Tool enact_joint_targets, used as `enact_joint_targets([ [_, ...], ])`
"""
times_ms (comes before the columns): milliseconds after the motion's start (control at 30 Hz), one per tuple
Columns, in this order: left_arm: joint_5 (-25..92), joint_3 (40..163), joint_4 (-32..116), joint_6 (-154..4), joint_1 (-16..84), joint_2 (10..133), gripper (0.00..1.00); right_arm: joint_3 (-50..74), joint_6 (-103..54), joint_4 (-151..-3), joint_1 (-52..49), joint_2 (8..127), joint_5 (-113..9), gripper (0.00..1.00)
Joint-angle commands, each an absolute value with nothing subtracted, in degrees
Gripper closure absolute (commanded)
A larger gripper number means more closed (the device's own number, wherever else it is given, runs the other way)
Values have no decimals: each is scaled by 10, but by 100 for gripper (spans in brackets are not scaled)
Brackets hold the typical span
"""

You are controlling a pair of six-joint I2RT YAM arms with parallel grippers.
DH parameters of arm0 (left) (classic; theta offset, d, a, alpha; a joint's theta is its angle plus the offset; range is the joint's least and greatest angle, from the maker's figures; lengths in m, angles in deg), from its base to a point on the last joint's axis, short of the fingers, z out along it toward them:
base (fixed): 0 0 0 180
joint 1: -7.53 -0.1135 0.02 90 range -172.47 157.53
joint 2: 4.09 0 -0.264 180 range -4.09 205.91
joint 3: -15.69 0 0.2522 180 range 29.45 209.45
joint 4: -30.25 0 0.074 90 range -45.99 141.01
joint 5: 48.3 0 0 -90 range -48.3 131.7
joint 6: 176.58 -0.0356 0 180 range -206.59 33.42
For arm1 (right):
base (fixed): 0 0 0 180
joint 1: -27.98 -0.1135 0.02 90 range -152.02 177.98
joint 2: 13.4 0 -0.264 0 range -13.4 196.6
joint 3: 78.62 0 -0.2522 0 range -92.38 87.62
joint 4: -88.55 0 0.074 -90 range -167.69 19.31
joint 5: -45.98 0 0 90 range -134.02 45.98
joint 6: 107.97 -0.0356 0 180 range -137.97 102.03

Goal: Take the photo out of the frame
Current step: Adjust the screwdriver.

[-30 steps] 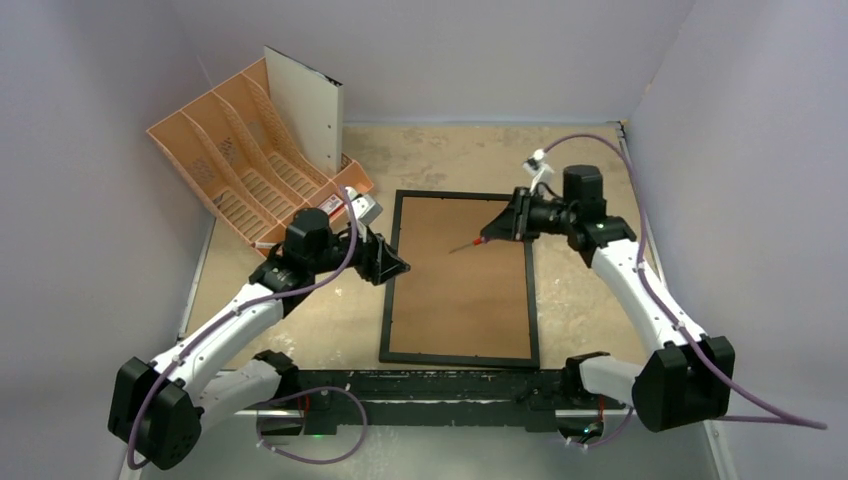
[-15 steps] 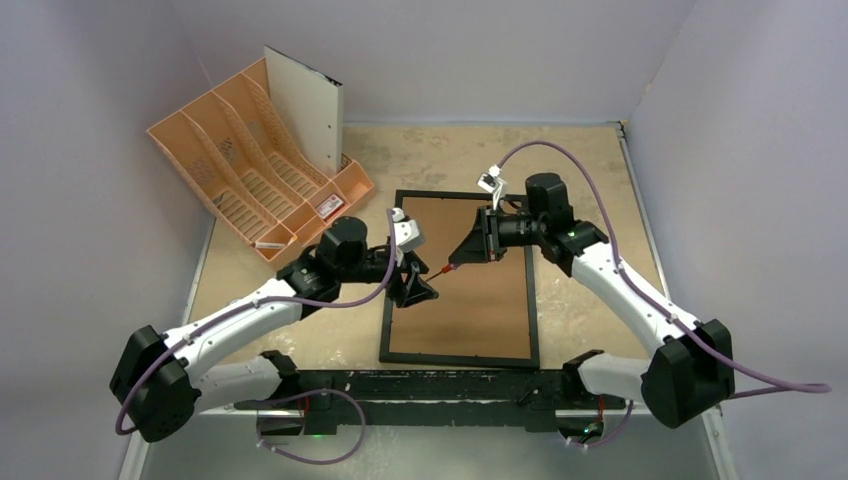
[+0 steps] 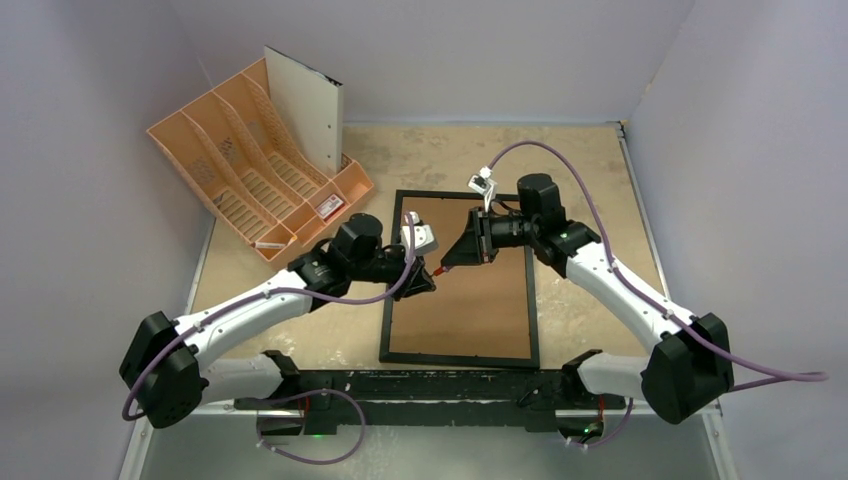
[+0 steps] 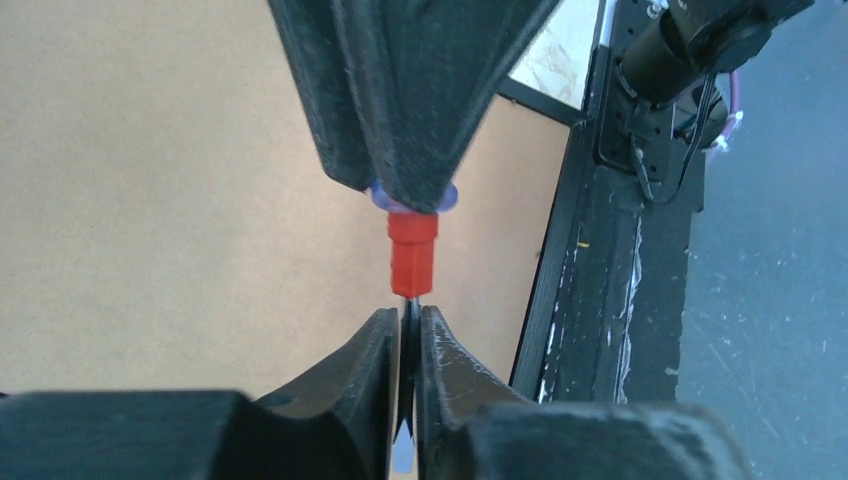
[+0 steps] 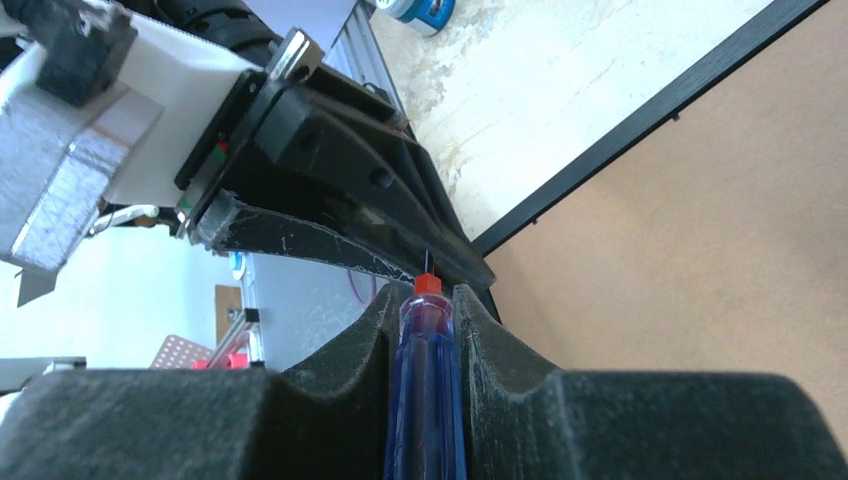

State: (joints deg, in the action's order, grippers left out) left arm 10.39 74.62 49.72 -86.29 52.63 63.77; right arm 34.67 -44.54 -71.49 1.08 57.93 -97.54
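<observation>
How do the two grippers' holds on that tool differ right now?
The right gripper clamps the tool by its blue handle; the left gripper pinches only its thin metal shaft. The right jaws stand wider apart, the left almost touching. Both hover over the frame, its brown back up.

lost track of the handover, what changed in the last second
The left hand swung right from the left edge of the large black picture frame and closed on the thin metal shaft of the blue-handled tool with a red collar. The right hand, gripping its handle, moved left to meet it. The frame and the orange plastic file organiser stayed put.
</observation>
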Motion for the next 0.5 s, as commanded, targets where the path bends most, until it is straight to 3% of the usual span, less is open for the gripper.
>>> enact_joint_targets([
  [0,120,768,517,-894,529,636,95,356,-462,-744,9,570,-1003,100],
  [33,131,769,518,-896,530,634,100,357,-461,-742,9,570,-1007,100],
  [100,148,768,522,-902,531,629,100,361,-456,-732,9,567,-1007,96],
  [167,160,772,530,-911,532,623,100,362,-450,-717,9,566,-1005,79],
  [200,168,776,538,-920,533,622,100,361,-445,-703,9,564,-1001,63],
  [267,185,790,566,-947,537,621,100,357,-438,-678,9,561,-984,41],
  [367,208,819,613,-996,548,621,100,347,-443,-648,9,562,-995,28],
  [467,224,843,655,-1039,555,623,100,333,-450,-626,10,575,-986,24],
])
